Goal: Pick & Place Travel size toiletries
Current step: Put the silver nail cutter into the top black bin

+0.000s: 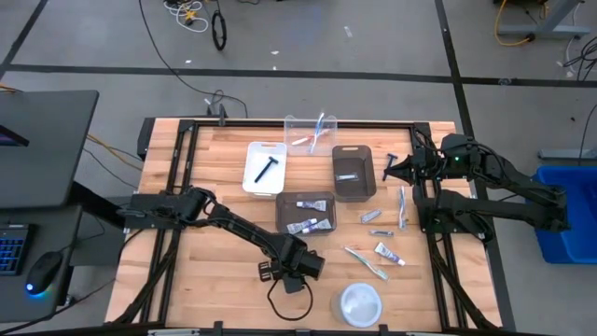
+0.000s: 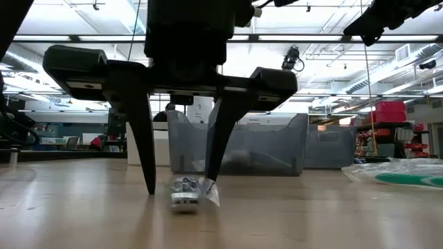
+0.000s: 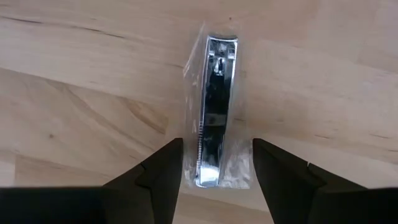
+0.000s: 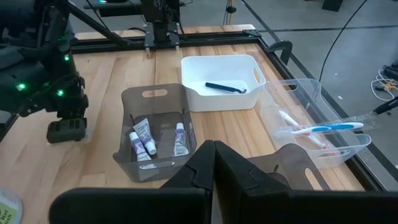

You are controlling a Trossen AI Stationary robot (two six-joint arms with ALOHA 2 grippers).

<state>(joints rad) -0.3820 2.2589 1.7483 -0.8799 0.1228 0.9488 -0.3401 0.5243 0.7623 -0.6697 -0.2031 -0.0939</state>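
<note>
Right between your left gripper's (image 3: 214, 171) spread fingers sits the bagged nail clipper (image 3: 214, 112), flat on the bench (image 3: 74, 93), so you're mid-pick: next, clench and lift.

The left pincer (image 2: 180, 185) points straight down with fingers spread, while the right pincer (image 1: 390, 169) waits closed.

A white bin (image 1: 264, 169), two grey bins (image 1: 354, 174), a clear bin (image 1: 310, 133) and a round dish (image 1: 360, 304) sat on the counter (image 1: 215, 247).
</note>
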